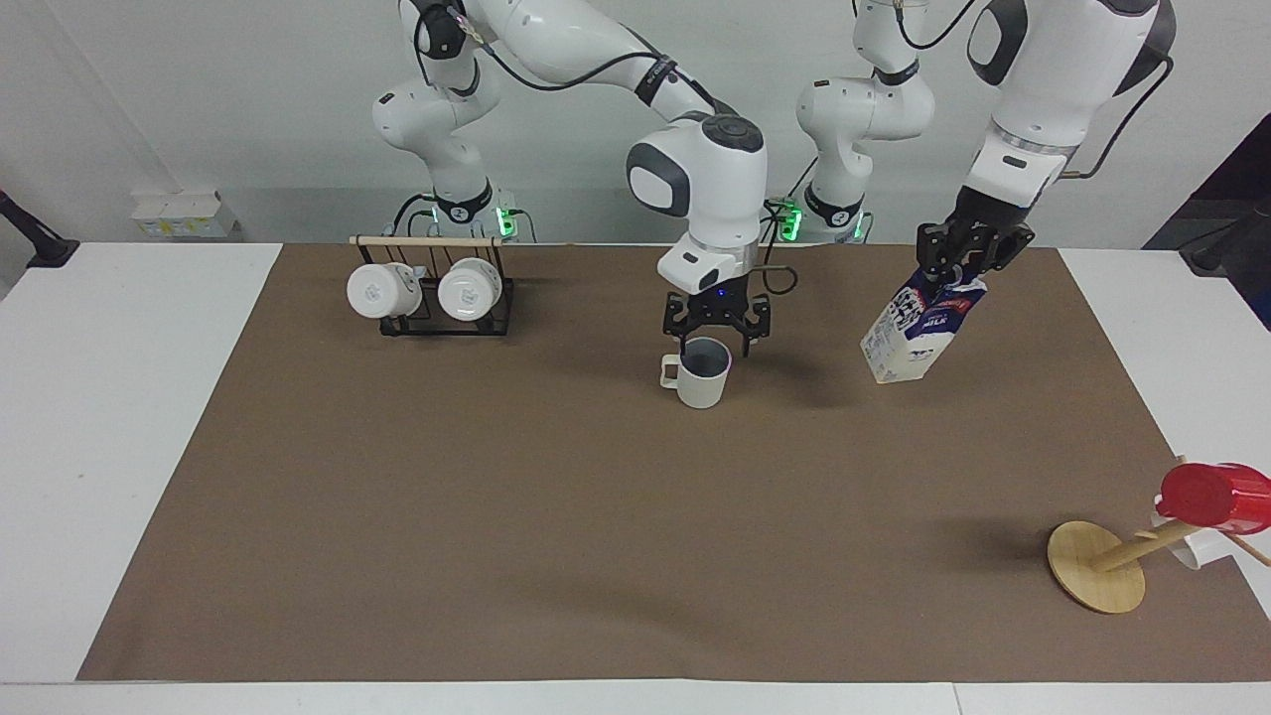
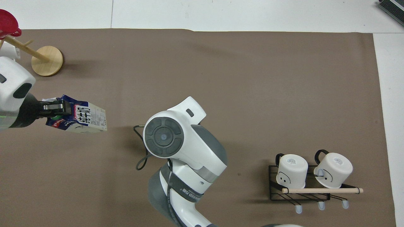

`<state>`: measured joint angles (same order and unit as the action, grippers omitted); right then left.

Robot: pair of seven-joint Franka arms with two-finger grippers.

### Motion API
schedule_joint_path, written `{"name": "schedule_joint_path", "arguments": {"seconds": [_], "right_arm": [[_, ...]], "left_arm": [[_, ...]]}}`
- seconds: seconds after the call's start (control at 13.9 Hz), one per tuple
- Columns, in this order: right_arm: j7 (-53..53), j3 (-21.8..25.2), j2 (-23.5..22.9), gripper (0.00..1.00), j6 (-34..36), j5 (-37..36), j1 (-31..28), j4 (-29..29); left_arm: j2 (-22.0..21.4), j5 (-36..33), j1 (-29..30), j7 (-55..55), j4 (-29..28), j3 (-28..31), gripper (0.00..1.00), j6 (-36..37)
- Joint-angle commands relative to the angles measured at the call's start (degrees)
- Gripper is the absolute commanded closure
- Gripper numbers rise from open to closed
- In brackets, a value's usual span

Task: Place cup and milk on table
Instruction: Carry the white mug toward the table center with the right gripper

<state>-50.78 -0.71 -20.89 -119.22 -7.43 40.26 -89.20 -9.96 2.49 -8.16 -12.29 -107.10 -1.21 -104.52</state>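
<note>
So the right gripper [image 1: 717,333] is hanging just above the cup [image 1: 703,371] with its jaws spread wide and nothing in them. The cup is sitting upright on the table [image 1: 496,516], on the brown sheet near the robots' end, roughly mid-table, handle pointing toward the right arm's end. Looks empty inside, just the grey-blue lining showing.

The left gripper [image 1: 958,266] is clamping down tight on the top of the milk [image 1: 918,335], which is dangling tilted in the air over the sheet toward the left arm's end, bottom corner not touching down as far as I can tell. Cap looks to be on.

So I'd say we're sitting at halfway: cup placed, milk needing to be stood down and released.

Off to the sides, two white mugs [image 1: 427,289] are hanging on a rack [image 1: 447,323], and a red cup [image 1: 1213,496] is perching on a wooden stand [image 1: 1096,566].
</note>
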Motion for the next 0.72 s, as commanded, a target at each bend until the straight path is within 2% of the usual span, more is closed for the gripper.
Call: {"name": "schedule_joint_path", "arguments": {"seconds": [0.0,0.14,0.36,0.65], "right_arm": [[5.8,-0.8,10.6,0.00,3.1,0.2,-6.6,-8.5],[11.0,-0.8,15.1,0.00,5.4,0.5,-11.2,-12.3],[18.8,-0.8,20.5,0.00,6.0,0.6,-20.6,-16.3],[27.4,-0.6,24.2,0.00,10.1,3.6,-30.0,-14.0]], "left_arm": [[-0.3,0.5,-3.5,-4.4,0.3,0.4,0.63,1.1],[-0.1,0.4,-7.4,-8.1,-0.1,0.4,0.63,0.2],[-0.5,-0.2,-12.9,-12.5,-4.3,0.4,0.65,-2.6],[-2.7,-1.3,-16.2,-15.2,-14.8,-0.3,0.68,-13.8]]}}
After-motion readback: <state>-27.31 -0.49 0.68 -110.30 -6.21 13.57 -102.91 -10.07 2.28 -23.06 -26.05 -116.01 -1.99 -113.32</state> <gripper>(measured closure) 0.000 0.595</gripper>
